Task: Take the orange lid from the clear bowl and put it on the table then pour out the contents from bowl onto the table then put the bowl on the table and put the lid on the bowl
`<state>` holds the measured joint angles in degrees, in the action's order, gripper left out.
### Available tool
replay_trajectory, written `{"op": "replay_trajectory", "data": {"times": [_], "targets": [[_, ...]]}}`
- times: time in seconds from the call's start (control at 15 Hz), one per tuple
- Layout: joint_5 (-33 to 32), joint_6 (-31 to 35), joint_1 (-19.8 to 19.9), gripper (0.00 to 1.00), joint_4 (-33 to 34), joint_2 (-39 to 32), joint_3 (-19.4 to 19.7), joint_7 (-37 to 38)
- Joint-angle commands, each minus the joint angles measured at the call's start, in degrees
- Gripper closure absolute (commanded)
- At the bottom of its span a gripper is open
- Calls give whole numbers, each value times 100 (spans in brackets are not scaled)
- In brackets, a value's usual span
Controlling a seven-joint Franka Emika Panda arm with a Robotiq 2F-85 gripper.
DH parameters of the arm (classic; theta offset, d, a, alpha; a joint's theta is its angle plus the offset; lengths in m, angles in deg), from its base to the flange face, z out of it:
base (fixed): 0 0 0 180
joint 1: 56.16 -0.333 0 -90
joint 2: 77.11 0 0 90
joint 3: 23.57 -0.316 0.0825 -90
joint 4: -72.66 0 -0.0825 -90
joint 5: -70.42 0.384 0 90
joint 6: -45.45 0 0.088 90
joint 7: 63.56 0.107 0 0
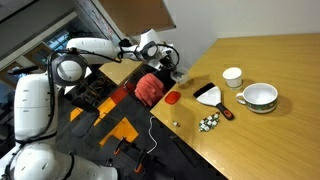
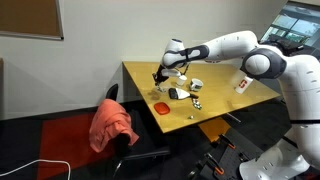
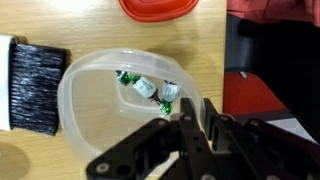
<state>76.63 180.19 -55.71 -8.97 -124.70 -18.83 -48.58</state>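
Note:
The clear bowl (image 3: 90,100) is upright over the table (image 3: 90,25), and its rim sits between the fingers of my gripper (image 3: 192,108), which is shut on it. The contents (image 3: 150,88), a few small white pieces with green ends, lie inside the bowl. The orange lid (image 3: 158,8) lies flat on the table near the bowl. It shows in both exterior views (image 1: 172,98) (image 2: 163,106). My gripper (image 1: 165,62) (image 2: 160,76) is near the table's corner, and the bowl is hard to make out there.
A black brush (image 3: 35,85) lies close beside the bowl. A white cup (image 1: 232,76), a white green-rimmed bowl (image 1: 260,97) and a cluster of greenish-white pieces (image 1: 208,123) are on the table. A red cloth lump (image 1: 150,87) lies beside the table's edge.

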Motion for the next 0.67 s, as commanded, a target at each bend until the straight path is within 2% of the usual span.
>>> {"op": "replay_trajectory", "data": {"times": [0.0,0.33,0.4,0.6], "targets": [[8,265,-14,96,-1382,954,28,74],[-27,889,-40,96,-2757,1885,70,63],[-12,617,25,86,-1913,1235,5,6],[-13,721,26,86,-2443,1637,11,7]]}}
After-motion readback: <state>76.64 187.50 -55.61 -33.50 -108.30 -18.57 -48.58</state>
